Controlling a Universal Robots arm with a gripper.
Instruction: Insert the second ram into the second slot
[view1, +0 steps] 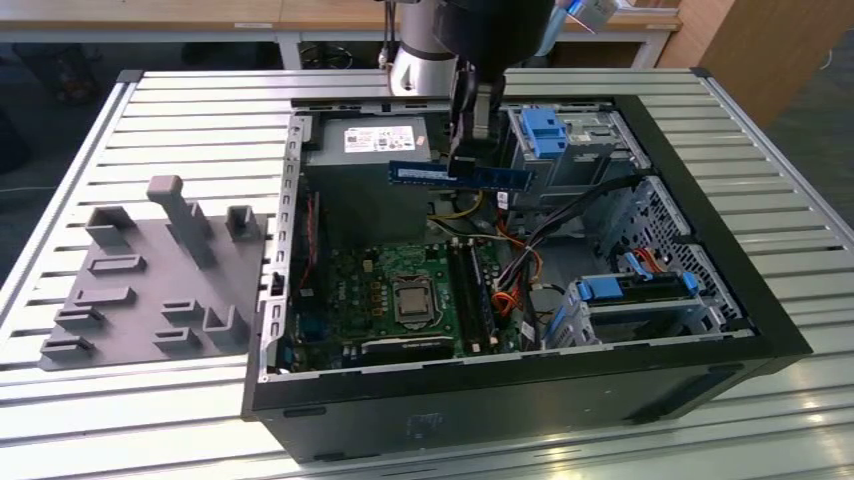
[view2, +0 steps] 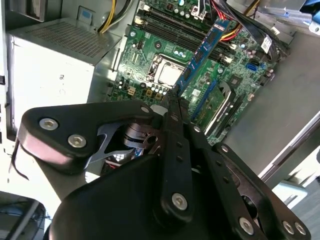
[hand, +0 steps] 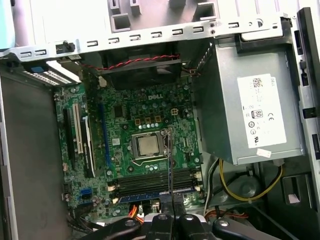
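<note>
My gripper (view1: 470, 150) is shut on the second ram (view1: 461, 175), a thin blue stick held level in the air above the open computer case (view1: 534, 400). The stick hangs over the case's rear half, well above the motherboard (view1: 387, 300). In the second wrist view the second ram (view2: 200, 55) juts out from the gripper (view2: 172, 100) over the board. In the first wrist view the second ram (hand: 170, 160) shows edge-on, crossing the dark memory slots (hand: 155, 181) below it. The memory slots (view1: 477, 295) lie beside the processor socket (view1: 407, 300). Which one is the second slot I cannot tell.
A grey fixture plate (view1: 147, 270) with upright pegs lies at the exterior view's left. Inside the case are the power supply (view1: 367, 145), blue drive-bay latches (view1: 541, 130) (view1: 641, 285) and loose cables (view1: 514, 270) near the slots.
</note>
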